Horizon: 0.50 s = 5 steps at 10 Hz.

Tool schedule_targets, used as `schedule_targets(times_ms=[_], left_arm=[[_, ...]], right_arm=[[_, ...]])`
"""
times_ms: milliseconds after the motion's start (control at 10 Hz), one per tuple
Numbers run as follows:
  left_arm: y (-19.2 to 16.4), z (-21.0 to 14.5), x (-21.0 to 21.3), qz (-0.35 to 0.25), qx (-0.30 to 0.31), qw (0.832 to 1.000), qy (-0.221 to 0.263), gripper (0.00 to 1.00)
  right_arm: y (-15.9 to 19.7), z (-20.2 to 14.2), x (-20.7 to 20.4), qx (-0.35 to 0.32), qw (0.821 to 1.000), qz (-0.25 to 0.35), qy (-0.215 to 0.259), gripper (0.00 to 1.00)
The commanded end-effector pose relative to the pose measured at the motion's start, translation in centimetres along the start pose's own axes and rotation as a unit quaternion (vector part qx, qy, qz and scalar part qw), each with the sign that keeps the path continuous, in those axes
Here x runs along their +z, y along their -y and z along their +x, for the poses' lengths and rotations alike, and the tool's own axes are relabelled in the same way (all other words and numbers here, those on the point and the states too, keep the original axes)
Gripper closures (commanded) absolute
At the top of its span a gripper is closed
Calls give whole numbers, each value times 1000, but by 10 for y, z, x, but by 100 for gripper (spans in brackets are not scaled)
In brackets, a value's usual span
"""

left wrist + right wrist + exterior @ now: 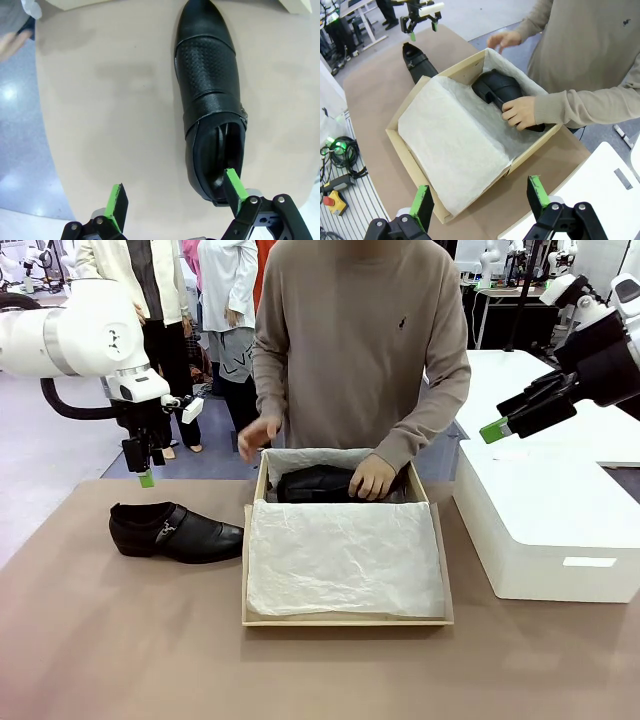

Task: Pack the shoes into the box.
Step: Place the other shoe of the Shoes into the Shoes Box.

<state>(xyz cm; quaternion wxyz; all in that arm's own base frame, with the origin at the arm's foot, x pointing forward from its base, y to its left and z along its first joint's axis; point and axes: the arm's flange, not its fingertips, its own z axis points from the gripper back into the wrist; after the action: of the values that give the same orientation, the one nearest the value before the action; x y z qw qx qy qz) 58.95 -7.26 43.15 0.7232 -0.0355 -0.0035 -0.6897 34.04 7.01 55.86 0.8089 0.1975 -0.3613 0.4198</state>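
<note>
Fingers of the left gripper (174, 186) are spread wide, hanging over the heel end of the loose shoe (210, 90), not touching it.

That shoe lies flat on the brown surface (120, 640), long axis running straight away from the fingers and toe just beside the box (345, 620), so the gap sits crosswise to it, which is what you'd want for a pinch across the heel. Catch is it's off-centre: one finger is over the shoe's opening, the other over bare surface beside it, so I'd guess a small sideways nudge before dropping. Left arm is clearly nearer; the right gripper (492, 430) is up over the white box (550, 530), well apart, fingers also spread. In the far end of the box sits the other shoe (315, 483) with the person's hand (372, 478) on it, and tissue paper (345, 555) covers the near part. Plenty of bare surface round the heel.
</note>
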Motion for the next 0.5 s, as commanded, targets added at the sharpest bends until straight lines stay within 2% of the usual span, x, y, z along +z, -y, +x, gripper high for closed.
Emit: schedule_targets(times_ms=[0,400], left_arm=[[9,-8,-4,15,19,1000,-1,0],[15,-9,-16,25,31,999,-8,0]], right_arm=[[1,0,0,-1,1000,0,2,0],[1,0,0,-1,1000,0,2,0]])
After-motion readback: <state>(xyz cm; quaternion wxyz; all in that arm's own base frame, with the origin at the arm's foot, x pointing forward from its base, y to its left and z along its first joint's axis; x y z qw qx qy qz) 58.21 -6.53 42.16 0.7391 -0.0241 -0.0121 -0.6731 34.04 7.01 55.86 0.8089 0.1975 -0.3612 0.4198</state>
